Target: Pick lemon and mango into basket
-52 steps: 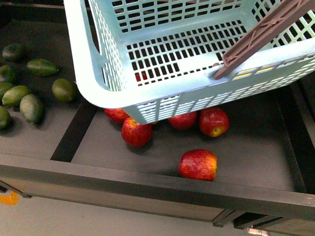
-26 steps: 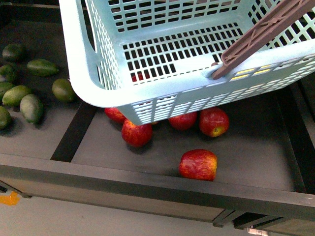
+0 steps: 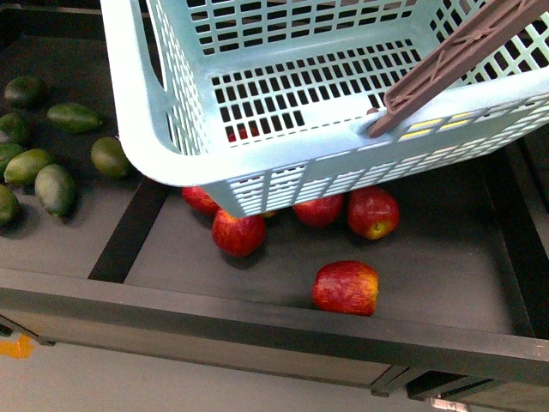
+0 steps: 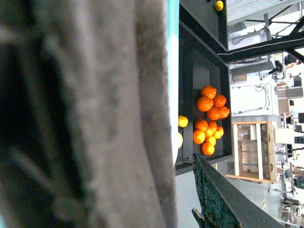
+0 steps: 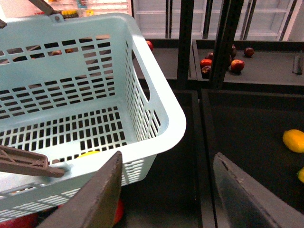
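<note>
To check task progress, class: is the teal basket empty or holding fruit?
Empty, as far as shown: the basket floor is bare; red apples lie beneath it.

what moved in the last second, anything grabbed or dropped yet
The light teal slotted plastic basket drifted a little to the left in the front view, and its brown ribbed handle went with it. Nothing was visibly taken hold of or let go. The red apples and the green fruits stayed where they were.
</note>
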`<control>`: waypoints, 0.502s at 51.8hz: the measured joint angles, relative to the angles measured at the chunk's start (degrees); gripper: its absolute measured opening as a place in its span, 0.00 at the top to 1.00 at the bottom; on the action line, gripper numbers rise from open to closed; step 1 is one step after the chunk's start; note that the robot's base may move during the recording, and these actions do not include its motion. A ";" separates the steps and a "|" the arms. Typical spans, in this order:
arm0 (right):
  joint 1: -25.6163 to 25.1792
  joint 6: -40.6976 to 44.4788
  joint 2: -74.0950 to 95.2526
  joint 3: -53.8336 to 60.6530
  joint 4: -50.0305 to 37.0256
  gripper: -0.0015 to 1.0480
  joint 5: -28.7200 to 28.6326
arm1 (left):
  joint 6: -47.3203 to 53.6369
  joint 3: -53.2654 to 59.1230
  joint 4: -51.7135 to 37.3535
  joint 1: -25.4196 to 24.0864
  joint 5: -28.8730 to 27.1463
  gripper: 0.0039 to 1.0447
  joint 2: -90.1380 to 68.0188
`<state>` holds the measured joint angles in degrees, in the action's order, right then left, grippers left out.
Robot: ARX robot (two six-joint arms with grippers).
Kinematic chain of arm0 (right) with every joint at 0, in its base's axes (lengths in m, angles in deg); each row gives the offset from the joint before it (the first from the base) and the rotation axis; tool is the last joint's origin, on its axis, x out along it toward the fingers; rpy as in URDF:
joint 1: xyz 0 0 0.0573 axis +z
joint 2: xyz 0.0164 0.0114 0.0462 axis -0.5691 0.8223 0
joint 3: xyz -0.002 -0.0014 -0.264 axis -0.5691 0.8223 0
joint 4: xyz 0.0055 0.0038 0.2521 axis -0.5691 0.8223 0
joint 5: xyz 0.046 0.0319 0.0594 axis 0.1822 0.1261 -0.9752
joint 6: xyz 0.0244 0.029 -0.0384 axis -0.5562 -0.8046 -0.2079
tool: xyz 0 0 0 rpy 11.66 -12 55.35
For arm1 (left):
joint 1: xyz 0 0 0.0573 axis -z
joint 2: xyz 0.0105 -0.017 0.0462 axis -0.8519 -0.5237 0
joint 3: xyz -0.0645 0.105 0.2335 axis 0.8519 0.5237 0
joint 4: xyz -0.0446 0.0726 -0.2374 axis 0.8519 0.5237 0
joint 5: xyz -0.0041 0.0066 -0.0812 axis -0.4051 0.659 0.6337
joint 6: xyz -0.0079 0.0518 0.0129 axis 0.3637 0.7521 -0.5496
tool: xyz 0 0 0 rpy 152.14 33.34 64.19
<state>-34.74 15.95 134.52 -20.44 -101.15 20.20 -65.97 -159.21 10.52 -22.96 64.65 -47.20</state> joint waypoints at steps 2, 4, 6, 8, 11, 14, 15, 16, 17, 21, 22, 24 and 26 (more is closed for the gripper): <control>0.00 0.00 0.00 0.00 0.00 0.33 0.02 | 0.00 0.00 0.00 0.00 0.02 0.74 0.00; 0.00 0.00 -0.02 0.00 0.00 0.25 0.00 | -0.04 0.00 0.00 0.00 0.02 0.74 0.00; 0.00 0.00 -0.04 0.00 0.00 0.17 0.00 | -0.07 0.00 0.00 0.00 0.04 0.74 0.00; 0.00 -0.02 -0.02 0.00 0.00 0.09 0.13 | -0.02 0.00 0.00 0.04 -0.02 0.74 0.00; -0.02 -0.02 -0.07 0.07 0.02 0.09 0.24 | 0.15 0.00 0.00 0.55 0.07 0.74 0.00; -0.02 -0.02 -0.11 0.07 0.02 0.09 0.17 | 0.04 0.00 0.00 0.72 0.92 0.74 0.00; 0.00 -0.02 -0.11 0.07 0.02 0.08 0.15 | -0.04 0.00 0.00 0.72 1.05 0.74 0.00; -0.02 0.00 -0.11 0.07 0.02 0.08 0.15 | -0.22 0.00 0.02 0.76 1.29 0.74 0.00; -0.02 -0.02 -0.13 0.07 0.02 0.08 0.17 | -0.35 0.00 0.02 0.76 1.51 0.74 0.00; -0.02 -0.02 -0.13 0.09 0.02 0.08 0.20 | -0.59 0.00 0.02 0.76 1.49 0.74 0.00; -0.02 -0.02 -0.13 0.09 0.02 0.08 0.17 | -0.59 0.00 0.02 0.76 1.46 0.74 0.00; 0.00 -0.02 -0.15 0.09 0.02 0.08 0.15 | -0.46 0.00 0.02 0.76 1.18 0.74 0.00; 0.00 0.00 -0.02 0.11 0.04 0.08 0.15 | -0.26 0.00 0.02 0.61 0.85 0.74 0.00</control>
<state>-34.74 15.95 134.49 -20.33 -101.11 20.35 -66.24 -159.21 10.54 -22.35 65.50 -47.20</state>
